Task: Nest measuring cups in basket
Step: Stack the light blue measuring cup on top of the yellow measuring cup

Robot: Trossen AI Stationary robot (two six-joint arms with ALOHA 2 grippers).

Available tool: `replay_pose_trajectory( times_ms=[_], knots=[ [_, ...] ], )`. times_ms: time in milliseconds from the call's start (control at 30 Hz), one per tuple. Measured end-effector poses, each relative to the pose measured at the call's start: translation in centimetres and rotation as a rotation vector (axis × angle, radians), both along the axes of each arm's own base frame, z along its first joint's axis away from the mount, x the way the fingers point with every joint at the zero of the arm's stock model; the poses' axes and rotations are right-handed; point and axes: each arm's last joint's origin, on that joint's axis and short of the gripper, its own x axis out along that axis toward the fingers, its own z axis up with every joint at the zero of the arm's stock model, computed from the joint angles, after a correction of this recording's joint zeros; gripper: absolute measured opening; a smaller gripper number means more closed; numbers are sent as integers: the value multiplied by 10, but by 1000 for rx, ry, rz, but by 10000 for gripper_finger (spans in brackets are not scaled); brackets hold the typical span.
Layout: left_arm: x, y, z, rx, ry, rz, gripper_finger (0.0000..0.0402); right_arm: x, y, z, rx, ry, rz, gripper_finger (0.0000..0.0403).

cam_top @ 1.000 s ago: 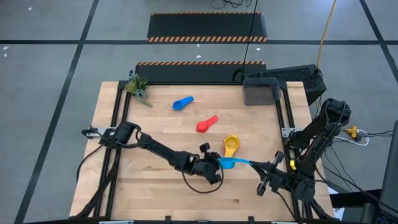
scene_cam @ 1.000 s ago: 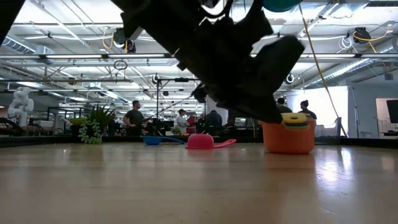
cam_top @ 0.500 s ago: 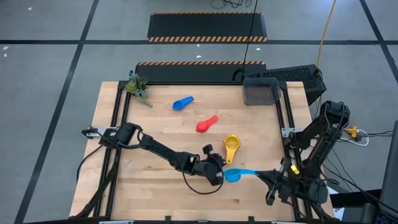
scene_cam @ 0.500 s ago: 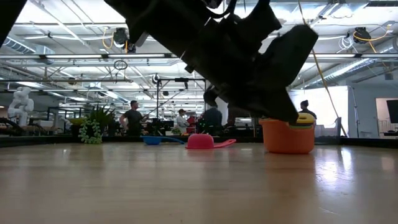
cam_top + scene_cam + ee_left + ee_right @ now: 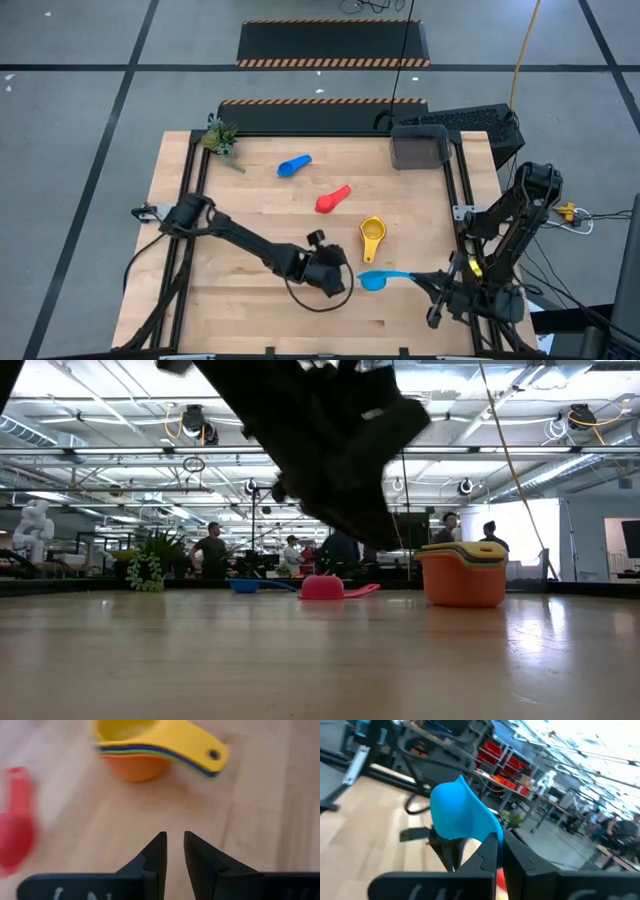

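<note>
Pale wooden table [image 5: 260, 215], fine-grained, with a soft sheen that mirrors the lights in the low view. Smooth, shiny plastic on the nested stack of cups [image 5: 463, 573], yellow over orange, and on the red cup [image 5: 328, 588] and blue cup [image 5: 294, 165]. Glossy light blue cup [image 5: 462, 812], also plastic. Matt dark plastic fingers on the left gripper [image 5: 173, 857], edges cleanly moulded. Dull grey basket [image 5: 419, 147], smooth-walled. Dark matt arms beside black metal rails [image 5: 188, 190].
</note>
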Motion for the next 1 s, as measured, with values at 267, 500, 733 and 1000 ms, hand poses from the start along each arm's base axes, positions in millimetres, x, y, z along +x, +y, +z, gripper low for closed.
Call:
replay_pose_trajectory(
  times_ms=[267,500,733,1000],
  knots=[
    [-49,-4,61,154,8,136,69,18,-32,34,5,-2,-125,0],
    [-91,10,112,240,-160,210,69,51,-80,58,59,-56,-325,0],
    [-120,41,150,222,-264,261,69,121,-101,80,-95,-15,-223,0],
    [-141,57,177,206,-343,280,69,171,-119,58,-121,384,-334,0]
  ],
)
